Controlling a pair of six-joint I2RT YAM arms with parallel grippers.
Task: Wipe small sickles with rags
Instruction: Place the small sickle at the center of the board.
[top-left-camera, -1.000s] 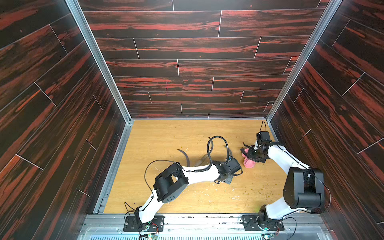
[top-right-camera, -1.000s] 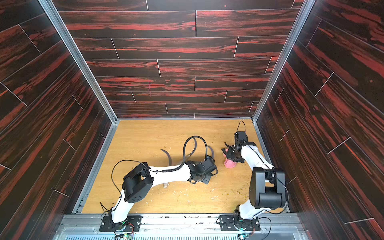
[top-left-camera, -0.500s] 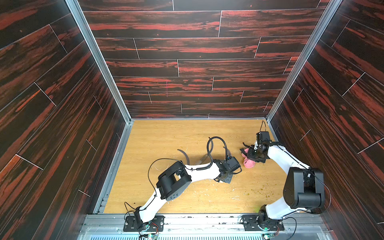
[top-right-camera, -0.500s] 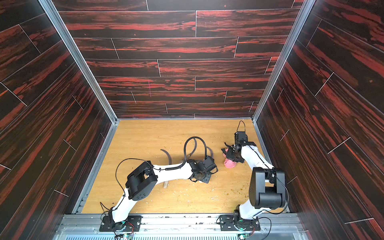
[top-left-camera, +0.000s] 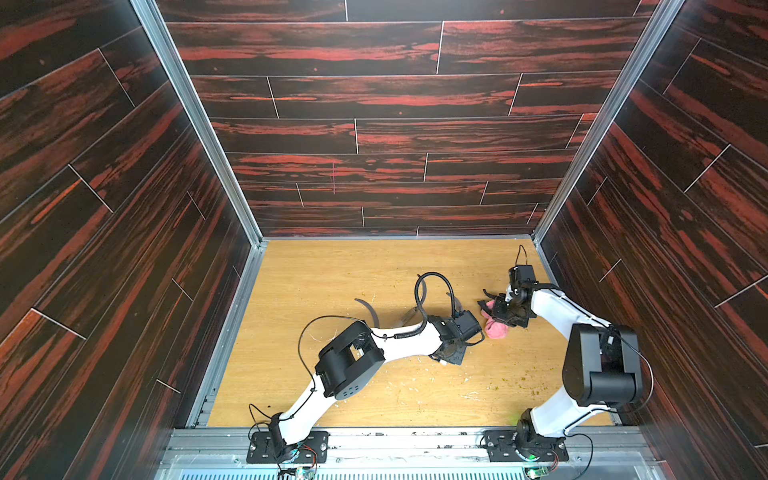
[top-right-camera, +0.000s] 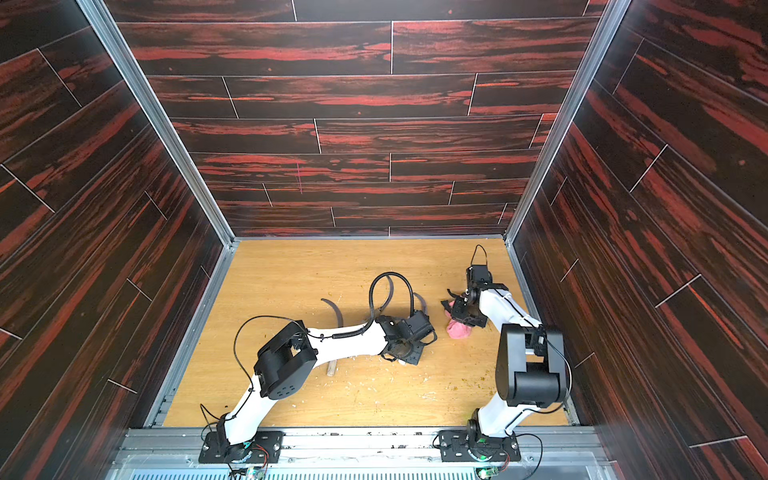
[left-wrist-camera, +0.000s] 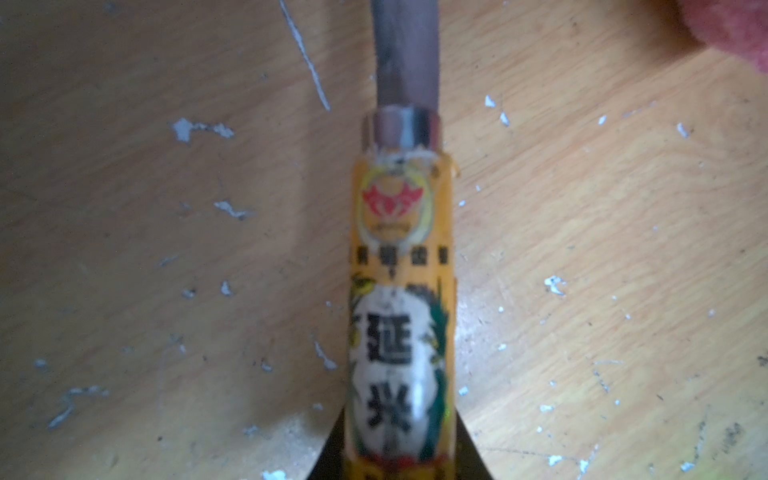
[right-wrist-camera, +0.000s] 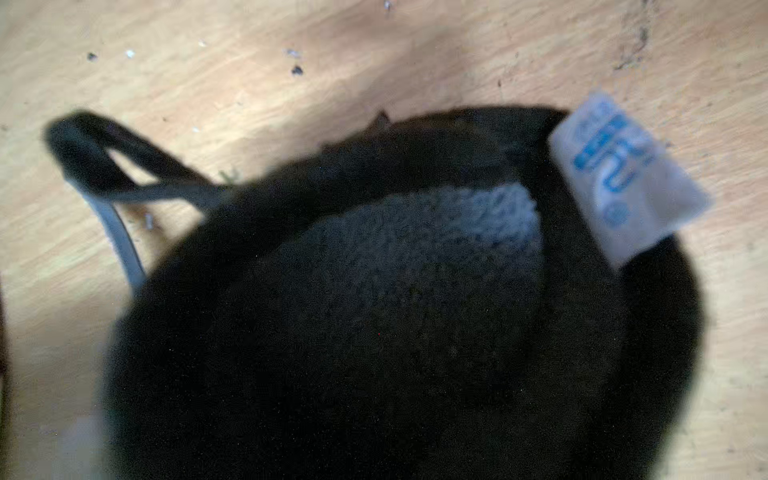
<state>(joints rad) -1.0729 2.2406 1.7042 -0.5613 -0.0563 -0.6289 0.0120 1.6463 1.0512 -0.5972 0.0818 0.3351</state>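
A: Where is the small dark-bladed sickle with the yellow-labelled wooden handle (left-wrist-camera: 401, 257) held?
B: Its handle is pinched by the left jaws, blade straight ahead. The pink fluffy rag (top-left-camera: 496, 328), pinched by the right jaws, is hung just right of it.

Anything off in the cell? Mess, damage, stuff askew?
The table is littered: white flecks around the sickle in the left wrist view, and greenish crumbs at its front right in a top view. The sickle's yellow label is torn at its edge by the metal collar. The rag is bunched up, not flat.
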